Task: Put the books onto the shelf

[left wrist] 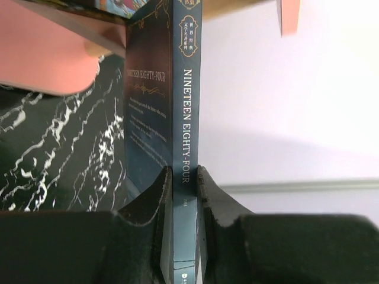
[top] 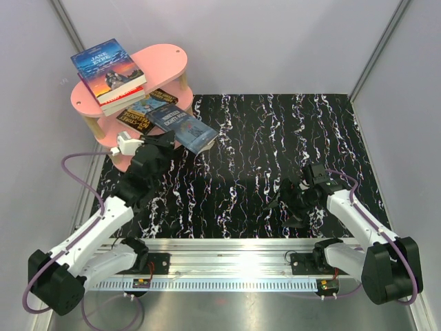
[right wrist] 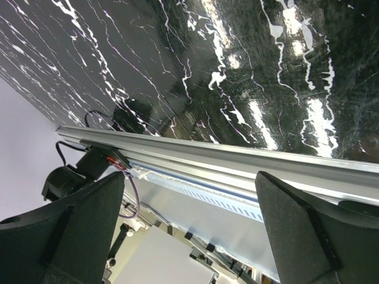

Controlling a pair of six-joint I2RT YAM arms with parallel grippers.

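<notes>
Left end effector (left wrist: 183, 174) is closed on Nineteen Eighty-Four (left wrist: 185, 106), the spine being pinched between both fingers (left wrist: 155, 204) near its middle. The book is held above the tabletop (top: 275, 138) and extends ahead of the end effector to the pink shelf (top: 165, 62), where its far end is seen beneath an upper board. Beyond and above the end effector, Jane Eyre (top: 107, 65) is stacked on a red book (top: 96, 93) on the top board. More books (top: 141, 114) are laid on the middle board. Right end effector (right wrist: 189, 177) is held wide open and empty over the tabletop, well apart from the shelf.
</notes>
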